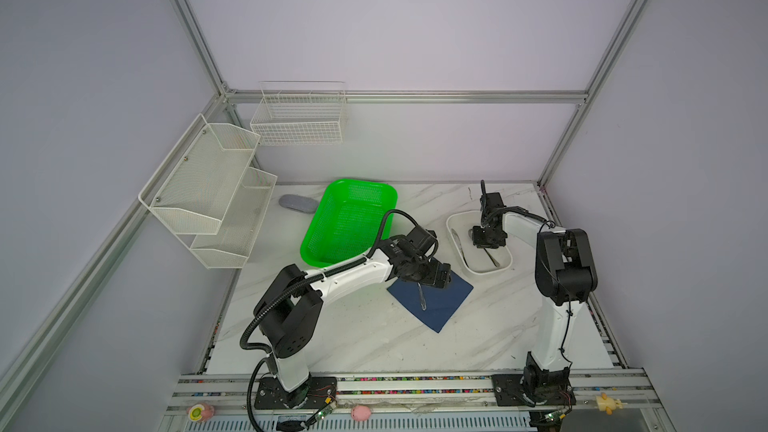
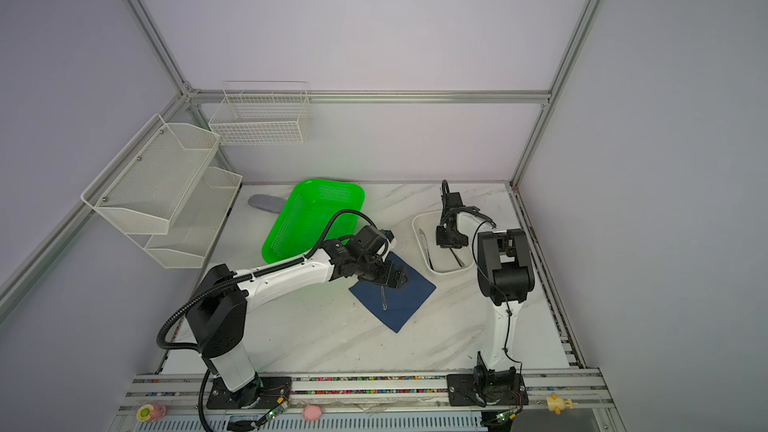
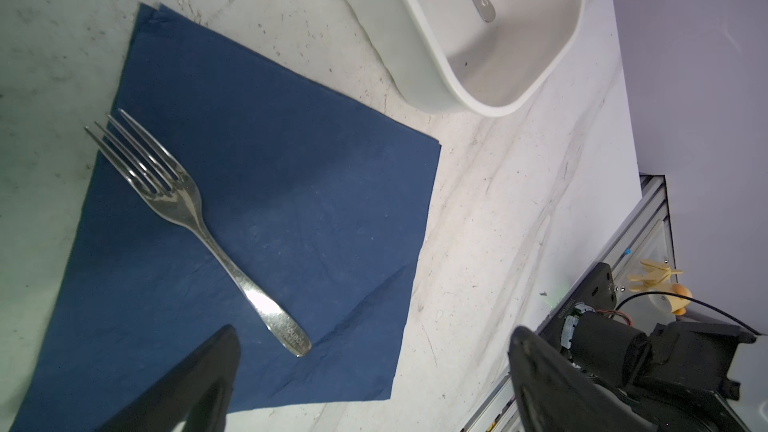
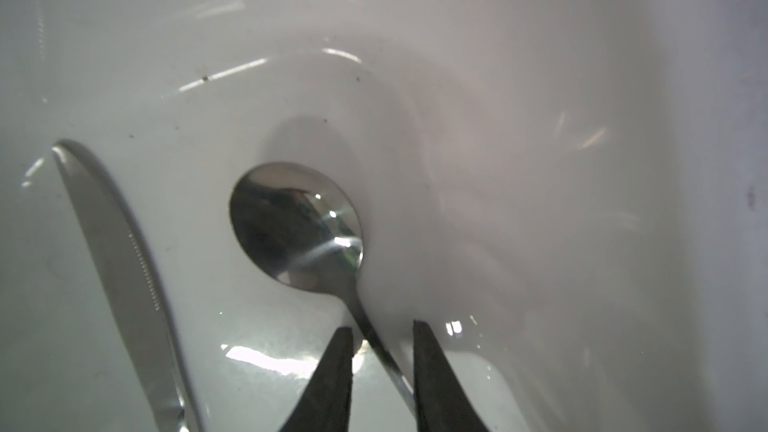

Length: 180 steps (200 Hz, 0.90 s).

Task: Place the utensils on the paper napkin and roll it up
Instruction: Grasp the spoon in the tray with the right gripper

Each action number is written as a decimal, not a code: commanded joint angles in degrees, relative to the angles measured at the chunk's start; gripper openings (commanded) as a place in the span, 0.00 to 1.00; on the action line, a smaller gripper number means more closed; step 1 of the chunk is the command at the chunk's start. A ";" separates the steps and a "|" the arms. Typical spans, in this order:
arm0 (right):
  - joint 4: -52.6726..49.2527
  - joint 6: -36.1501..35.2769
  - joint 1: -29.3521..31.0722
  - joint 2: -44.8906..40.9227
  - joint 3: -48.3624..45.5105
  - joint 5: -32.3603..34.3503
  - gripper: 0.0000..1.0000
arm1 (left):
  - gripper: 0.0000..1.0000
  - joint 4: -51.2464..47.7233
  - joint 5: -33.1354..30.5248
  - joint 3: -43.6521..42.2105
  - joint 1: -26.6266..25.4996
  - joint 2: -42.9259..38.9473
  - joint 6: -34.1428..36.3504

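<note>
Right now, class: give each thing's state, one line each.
Navy square paper napkin: spread flat, unrolled.
Silver metal fork: lying on napkin.
Silver metal spoon: lying in white rectangular tray.
Silver metal knife: lying in tray.
Green perforated plastic basket: upright, looks empty.
Left gripper: open, empty.
Right gripper: open, straddling spoon handle.

Mirror-polished metal fork (image 3: 195, 218), spoon (image 4: 295, 222) and knife (image 4: 120, 263); matt, faintly creased navy paper napkin (image 3: 291, 201); glossy smooth white tray (image 3: 419, 60); perforated green plastic basket (image 1: 349, 218); scuffed marble-patterned tabletop (image 3: 498, 201).
</note>
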 commanded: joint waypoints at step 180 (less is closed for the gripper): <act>-8.91 1.81 -0.41 6.11 -2.08 -1.39 0.19 | 1.00 2.50 1.17 0.67 -0.53 -4.79 4.07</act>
